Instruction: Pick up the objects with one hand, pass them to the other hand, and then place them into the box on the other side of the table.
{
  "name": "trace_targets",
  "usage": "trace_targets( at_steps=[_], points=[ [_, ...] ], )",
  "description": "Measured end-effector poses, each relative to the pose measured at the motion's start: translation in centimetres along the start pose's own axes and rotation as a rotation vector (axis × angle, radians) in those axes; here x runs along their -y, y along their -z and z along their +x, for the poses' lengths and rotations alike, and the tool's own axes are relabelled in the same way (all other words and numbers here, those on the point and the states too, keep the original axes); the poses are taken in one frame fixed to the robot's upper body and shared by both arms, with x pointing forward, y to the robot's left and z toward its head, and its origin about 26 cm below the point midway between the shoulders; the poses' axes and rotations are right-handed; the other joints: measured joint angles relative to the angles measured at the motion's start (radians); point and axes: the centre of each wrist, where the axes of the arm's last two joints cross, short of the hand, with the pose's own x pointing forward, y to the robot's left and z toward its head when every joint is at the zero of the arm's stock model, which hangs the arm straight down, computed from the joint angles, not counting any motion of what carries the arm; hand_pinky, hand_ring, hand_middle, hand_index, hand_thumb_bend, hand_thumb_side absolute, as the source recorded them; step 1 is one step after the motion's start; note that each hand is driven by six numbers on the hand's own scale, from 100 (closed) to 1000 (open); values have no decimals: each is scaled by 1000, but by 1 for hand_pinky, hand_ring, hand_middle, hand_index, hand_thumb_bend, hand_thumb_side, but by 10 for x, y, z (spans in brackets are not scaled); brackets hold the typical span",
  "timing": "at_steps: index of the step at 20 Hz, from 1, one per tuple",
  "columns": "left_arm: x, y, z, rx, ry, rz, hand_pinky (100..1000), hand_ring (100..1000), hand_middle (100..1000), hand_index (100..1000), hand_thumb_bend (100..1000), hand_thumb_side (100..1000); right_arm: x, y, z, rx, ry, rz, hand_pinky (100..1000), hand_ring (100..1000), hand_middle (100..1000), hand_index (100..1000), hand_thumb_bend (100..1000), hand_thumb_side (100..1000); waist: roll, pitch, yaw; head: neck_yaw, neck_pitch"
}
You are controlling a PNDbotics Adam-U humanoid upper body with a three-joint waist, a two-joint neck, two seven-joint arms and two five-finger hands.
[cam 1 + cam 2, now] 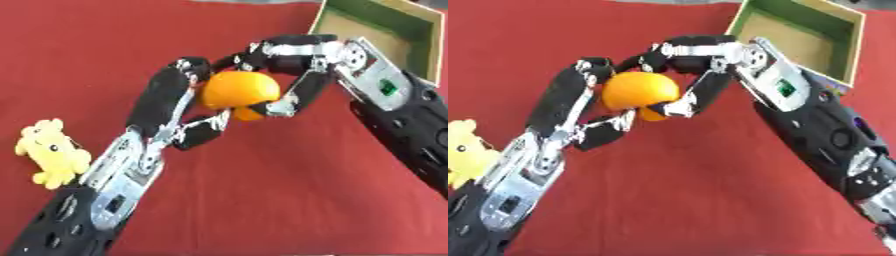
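Note:
An orange ball-like object (238,91) hangs above the red table, held between both hands. My left hand (166,107) reaches up from the lower left, its fingers and thumb curled round the object's left side. My right hand (302,62) comes from the right, with fingers arched over the top and the thumb pinching the object's lower right. A yellow plush toy (50,152) lies on the cloth at the left edge. The green open box (802,37) stands at the upper right, just behind my right hand.
The red cloth (262,200) covers the whole table. My right forearm (833,145) crosses the right side below the box.

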Motion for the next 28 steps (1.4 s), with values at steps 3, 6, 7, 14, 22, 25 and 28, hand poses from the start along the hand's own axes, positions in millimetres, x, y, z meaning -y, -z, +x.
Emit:
trace_targets(
  at_steps=[3,6,7,14,22,25,28],
  points=[
    [0,-3,-4,13,-13,-17,664,708,611,815,593,506,3,-4,1,-3,-2,-9,865,1000,287,447,100,133,2,0,0,-7,0],
    [-2,-8,-8,42,-11,-39,675,726,631,845,732,608,4,-6,1,-3,-4,-16,863,1000,284,447,100,131,2,0,0,-10,1],
    [-2,-9,-10,52,-10,-45,674,726,631,847,753,615,4,-6,1,-2,-5,-18,863,1000,283,447,100,131,3,0,0,-11,1],
    [-6,-16,-16,70,-7,-49,668,731,637,861,786,623,6,-9,0,-4,-7,-38,860,1000,281,446,100,129,4,0,-1,-17,4],
    [-11,-29,-30,-11,-8,-15,658,725,627,854,716,639,9,-26,-1,-26,-5,-78,861,1000,285,450,100,135,10,-3,-17,-22,9],
    [-15,-36,-36,-52,-8,-5,654,721,620,833,636,627,12,-38,0,-29,0,-111,863,1000,289,455,100,136,13,-8,-28,-27,9],
    [-22,-43,-41,-93,-11,9,652,720,615,827,611,621,20,-59,5,-35,0,-162,863,1000,291,457,100,131,17,-11,-37,-33,9]
  ],
)
